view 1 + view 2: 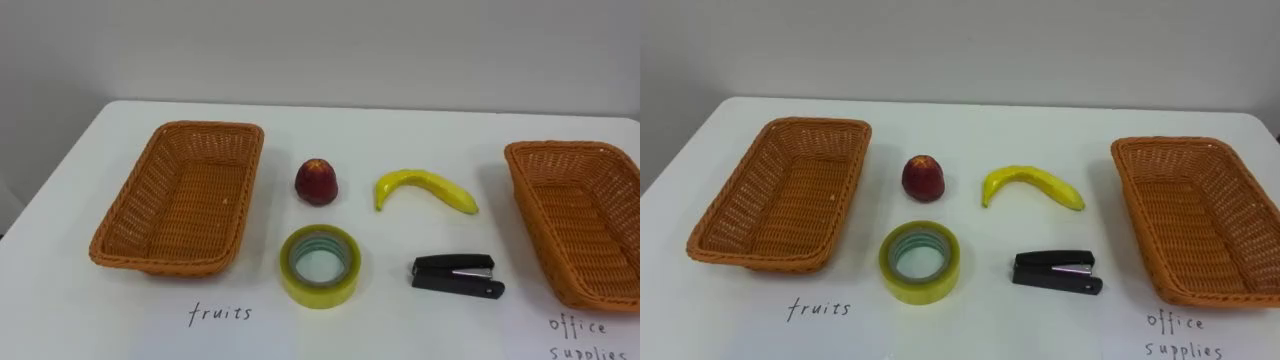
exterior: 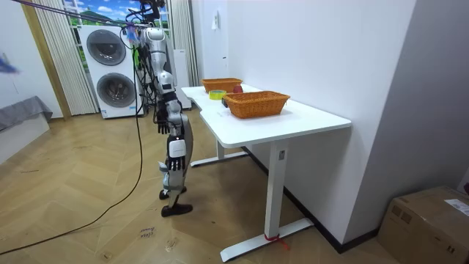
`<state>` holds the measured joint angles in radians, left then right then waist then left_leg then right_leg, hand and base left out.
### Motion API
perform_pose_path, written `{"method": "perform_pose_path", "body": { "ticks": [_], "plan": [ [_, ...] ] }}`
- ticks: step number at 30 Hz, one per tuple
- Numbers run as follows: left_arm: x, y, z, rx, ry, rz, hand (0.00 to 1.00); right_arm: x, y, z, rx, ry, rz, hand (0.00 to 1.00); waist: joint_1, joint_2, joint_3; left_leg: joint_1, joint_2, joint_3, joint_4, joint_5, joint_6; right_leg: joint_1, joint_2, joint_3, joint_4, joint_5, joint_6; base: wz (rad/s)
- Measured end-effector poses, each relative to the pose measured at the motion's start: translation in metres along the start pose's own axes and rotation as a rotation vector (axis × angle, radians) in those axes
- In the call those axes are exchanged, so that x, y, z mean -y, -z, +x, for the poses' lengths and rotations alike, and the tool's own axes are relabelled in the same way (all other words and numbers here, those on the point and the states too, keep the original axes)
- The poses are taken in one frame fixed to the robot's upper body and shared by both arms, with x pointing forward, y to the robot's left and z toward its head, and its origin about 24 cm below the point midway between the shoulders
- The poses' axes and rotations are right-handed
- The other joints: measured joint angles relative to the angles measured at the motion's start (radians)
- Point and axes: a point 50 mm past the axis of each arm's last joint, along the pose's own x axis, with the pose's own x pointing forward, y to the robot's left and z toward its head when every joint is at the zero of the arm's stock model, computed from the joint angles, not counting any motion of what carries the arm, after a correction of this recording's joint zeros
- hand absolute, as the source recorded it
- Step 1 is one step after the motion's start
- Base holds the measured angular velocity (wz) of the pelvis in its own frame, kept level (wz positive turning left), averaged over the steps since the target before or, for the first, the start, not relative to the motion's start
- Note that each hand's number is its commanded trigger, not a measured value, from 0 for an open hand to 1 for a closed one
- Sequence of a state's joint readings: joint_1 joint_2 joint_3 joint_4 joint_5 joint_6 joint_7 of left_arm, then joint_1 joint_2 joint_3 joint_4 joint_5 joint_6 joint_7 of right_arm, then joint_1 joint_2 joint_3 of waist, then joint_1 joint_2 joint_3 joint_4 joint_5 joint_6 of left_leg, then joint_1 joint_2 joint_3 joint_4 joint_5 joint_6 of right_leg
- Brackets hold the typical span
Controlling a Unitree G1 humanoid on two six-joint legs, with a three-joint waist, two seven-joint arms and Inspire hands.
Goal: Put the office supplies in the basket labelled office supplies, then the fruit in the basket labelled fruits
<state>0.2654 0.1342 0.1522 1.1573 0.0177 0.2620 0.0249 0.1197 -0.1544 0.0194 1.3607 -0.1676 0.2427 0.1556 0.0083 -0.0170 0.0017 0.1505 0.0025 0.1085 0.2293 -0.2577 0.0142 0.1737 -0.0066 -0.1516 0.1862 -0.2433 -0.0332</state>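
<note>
While hands hang low, grip open, apple, banana, tape, stapler between fruit basket and office basket

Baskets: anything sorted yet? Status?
Done: nothing; the fruits basket and office basket are empty. In hand: nothing; apple, banana, tape and stapler all lie on the table between them. Left: apple and banana to the fruits basket, tape and stapler to the office basket.
</note>
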Motion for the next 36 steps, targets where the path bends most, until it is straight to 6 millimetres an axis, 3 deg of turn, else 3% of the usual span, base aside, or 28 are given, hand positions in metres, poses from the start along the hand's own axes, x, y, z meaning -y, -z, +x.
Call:
{"method": "perform_pose_path", "body": {
  "ticks": [14,20,28,36],
  "plan": [
    [-0.002,0.000,0.000,0.008,-0.042,0.028,0.00,-0.002,0.009,0.001,-0.020,-0.008,0.008,0.00,-0.001,-0.001,-0.0007,0.004,0.001,0.000,0.004,0.000,0.000,0.005,0.000,0.002,0.004,0.000,0.000,0.00],
    [-0.001,0.004,0.000,-0.002,-0.037,0.033,0.00,-0.004,0.012,0.002,-0.016,-0.020,0.086,0.00,-0.001,-0.001,-0.0005,0.012,0.002,0.012,0.001,0.000,0.000,0.007,0.002,0.011,0.003,0.000,0.000,-0.03],
    [-0.003,0.006,0.000,-0.010,-0.041,-0.016,0.00,-0.003,0.027,0.003,-0.028,0.015,0.348,0.00,-0.008,-0.001,-0.0006,0.016,0.006,0.014,-0.010,0.000,0.000,0.004,0.002,0.016,0.003,0.000,0.000,-0.01],
    [-0.017,0.013,-0.001,-0.002,-0.081,-0.108,0.00,0.010,0.048,0.001,-0.037,0.115,0.946,0.00,-0.059,-0.008,-0.0047,0.023,0.007,0.033,-0.031,0.000,0.000,-0.004,0.007,0.036,0.003,0.000,-0.001,-0.07]
  ]
}}
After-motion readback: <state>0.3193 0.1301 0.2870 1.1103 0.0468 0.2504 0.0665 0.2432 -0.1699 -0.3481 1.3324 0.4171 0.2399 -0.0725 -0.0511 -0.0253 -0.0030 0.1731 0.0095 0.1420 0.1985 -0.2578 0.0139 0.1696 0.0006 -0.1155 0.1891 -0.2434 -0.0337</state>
